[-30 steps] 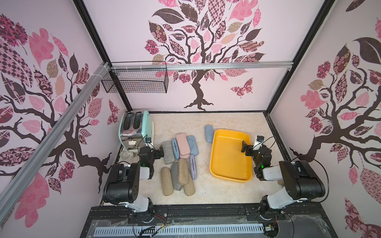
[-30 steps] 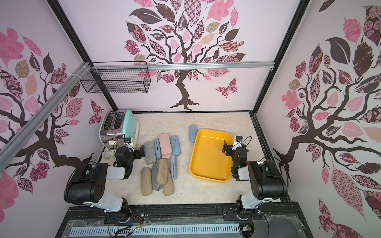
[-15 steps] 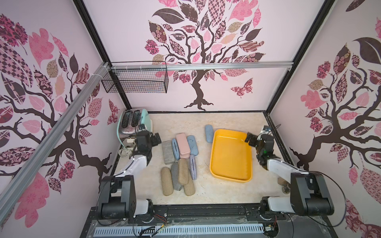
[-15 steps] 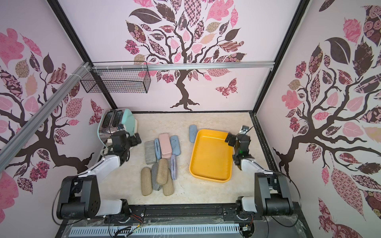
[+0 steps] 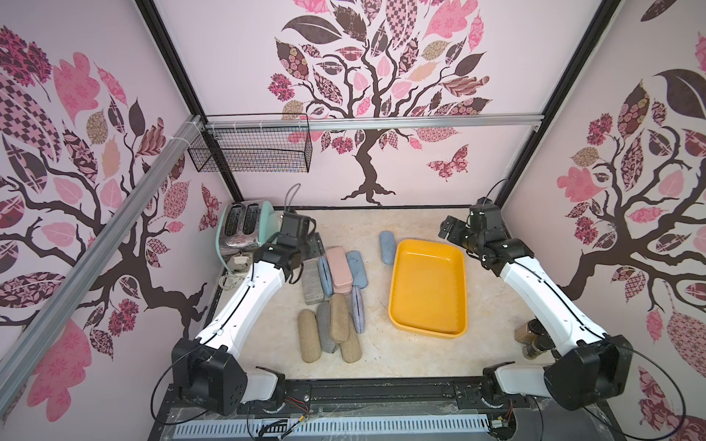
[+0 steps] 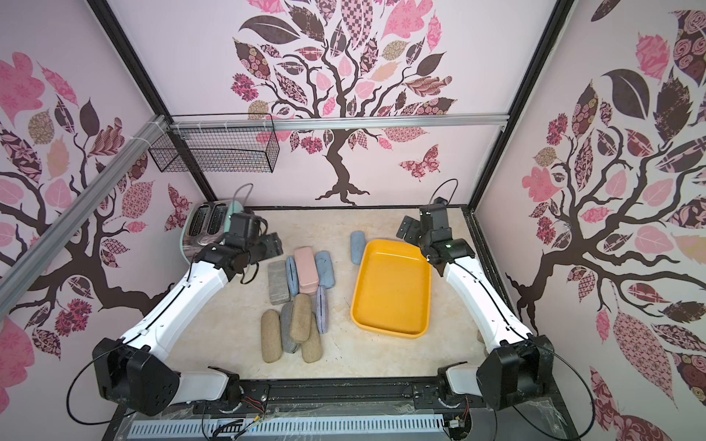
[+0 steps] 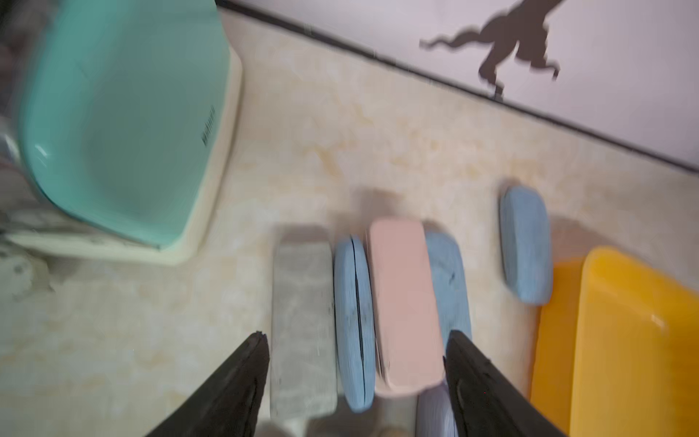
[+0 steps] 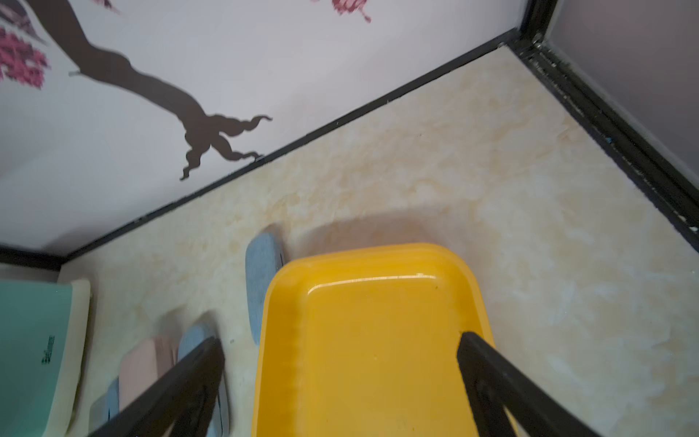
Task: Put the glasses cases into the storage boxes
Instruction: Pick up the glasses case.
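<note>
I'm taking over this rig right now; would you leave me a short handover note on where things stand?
Left claw: open, empty, above the pile of glasses cases.
Right claw: open, empty, above the yellow tub.
Cases: all on the table; one blue case lies alone beside the tub.
Done: nothing, the tub holds no case.
Left: every case, about ten visible.

Bright even light, soft shadows, sharp top views, left wrist view motion-blurred, glare on tub [image 8: 370, 282].
</note>
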You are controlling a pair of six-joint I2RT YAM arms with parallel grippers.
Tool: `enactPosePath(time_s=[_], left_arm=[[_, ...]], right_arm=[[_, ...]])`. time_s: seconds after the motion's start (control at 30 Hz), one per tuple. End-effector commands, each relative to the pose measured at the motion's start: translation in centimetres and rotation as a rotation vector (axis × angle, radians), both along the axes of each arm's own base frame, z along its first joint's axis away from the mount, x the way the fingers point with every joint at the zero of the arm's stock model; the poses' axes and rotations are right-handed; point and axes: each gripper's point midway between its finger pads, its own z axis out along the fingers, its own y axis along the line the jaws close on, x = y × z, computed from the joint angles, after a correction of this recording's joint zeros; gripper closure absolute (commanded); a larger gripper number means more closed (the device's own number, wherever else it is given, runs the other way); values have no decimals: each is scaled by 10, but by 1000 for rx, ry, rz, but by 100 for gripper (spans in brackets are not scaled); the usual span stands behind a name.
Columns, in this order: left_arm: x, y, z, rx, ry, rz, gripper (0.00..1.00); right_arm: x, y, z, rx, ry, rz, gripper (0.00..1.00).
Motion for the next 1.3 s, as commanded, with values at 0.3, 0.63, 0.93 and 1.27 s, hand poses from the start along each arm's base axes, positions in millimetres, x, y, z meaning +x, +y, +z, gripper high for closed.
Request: enactPosePath(time_s=[0.3, 0.63, 0.93, 1.27], left_arm=[[-134, -51, -50, -43, 297, -154, 27], [-148, -56, -85, -96, 399, -116, 25], [-146, -59, -98, -74, 432, -122, 24], [-141, -47, -105, 156, 469, -164, 25]], right_arm=[[-76, 32, -60, 1, 234, 160, 0], [-73, 38, -53, 25, 204, 183, 0], [-75, 43, -61, 51, 207, 202, 0], [-82, 42, -63, 64, 186, 205, 1]])
